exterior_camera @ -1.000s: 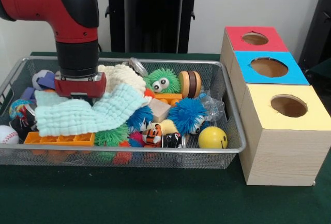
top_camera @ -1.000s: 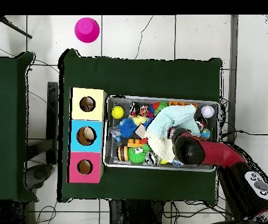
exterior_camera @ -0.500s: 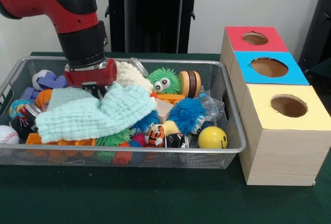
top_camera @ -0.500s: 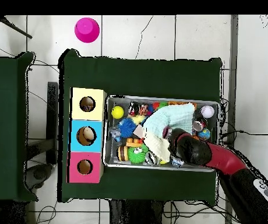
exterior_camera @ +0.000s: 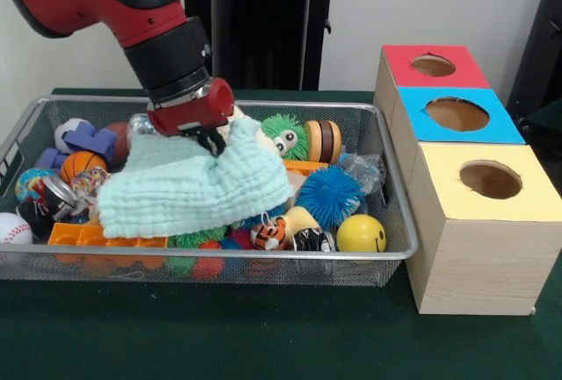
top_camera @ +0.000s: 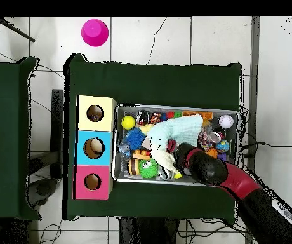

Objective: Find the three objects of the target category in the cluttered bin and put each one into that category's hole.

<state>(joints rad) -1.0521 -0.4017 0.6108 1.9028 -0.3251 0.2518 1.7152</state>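
**Cloth dragged toward the boxes**

My fingers pinch the mint cloth, which I have pulled rightward across the wire bin, uncovering the small basketball. The cloth still lies inside the bin, over the toys.

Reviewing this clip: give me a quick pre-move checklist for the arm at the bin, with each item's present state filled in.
1. Gripper at the mint cloth, with the cloth bunched up under it: ok.
2. Whether the cloth is firmly clamped: cannot tell.
3. Toys under the cloth exposed for searching: not ok, the cloth covers the bin's middle.
4. Wire bin flat on the table beside the boxes: ok.
5. Red, blue and yellow holes unblocked: ok.
6. Yellow smiley ball and blue spiky ball clear of the cloth: ok.
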